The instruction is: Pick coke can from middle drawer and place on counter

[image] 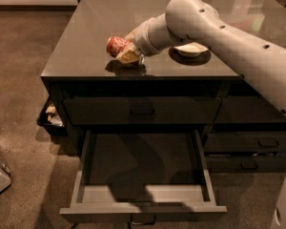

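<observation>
Gripper (pixel 125 52) releases coke can (pixel 115 45) (over counter (pixel 86 35)).

counter (pixel 86 46): is gleaming glossy, smooth
can (pixel 116 45): is shining red, metal-looking
gripper (pixel 126 56): is looking like smooth pale plastic, releasing the can near the counter's front edge
drawer (pixel 143 212): is showing matt grey walls
floor (pixel 19 80): is looking rough, speckled
</observation>
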You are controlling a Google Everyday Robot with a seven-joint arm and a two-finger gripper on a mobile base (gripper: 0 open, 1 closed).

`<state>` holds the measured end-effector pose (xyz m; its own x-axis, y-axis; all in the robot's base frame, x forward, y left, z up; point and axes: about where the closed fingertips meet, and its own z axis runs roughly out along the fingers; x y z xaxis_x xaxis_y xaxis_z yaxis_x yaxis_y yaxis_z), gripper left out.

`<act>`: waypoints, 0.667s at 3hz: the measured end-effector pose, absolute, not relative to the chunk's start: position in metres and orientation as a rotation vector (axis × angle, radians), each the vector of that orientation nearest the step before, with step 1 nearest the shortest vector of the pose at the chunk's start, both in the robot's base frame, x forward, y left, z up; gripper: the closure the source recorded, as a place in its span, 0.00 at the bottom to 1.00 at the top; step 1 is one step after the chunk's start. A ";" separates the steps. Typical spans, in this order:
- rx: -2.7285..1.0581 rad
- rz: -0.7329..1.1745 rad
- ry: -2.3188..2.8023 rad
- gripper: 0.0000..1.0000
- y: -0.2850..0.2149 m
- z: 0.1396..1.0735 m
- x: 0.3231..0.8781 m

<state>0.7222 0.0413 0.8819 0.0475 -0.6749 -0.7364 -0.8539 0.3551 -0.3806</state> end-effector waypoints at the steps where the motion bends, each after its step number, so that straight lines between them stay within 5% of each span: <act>1: -1.378 0.240 1.682 0.35 0.041 0.882 0.722; 2: -1.378 0.240 1.682 0.11 0.041 0.882 0.722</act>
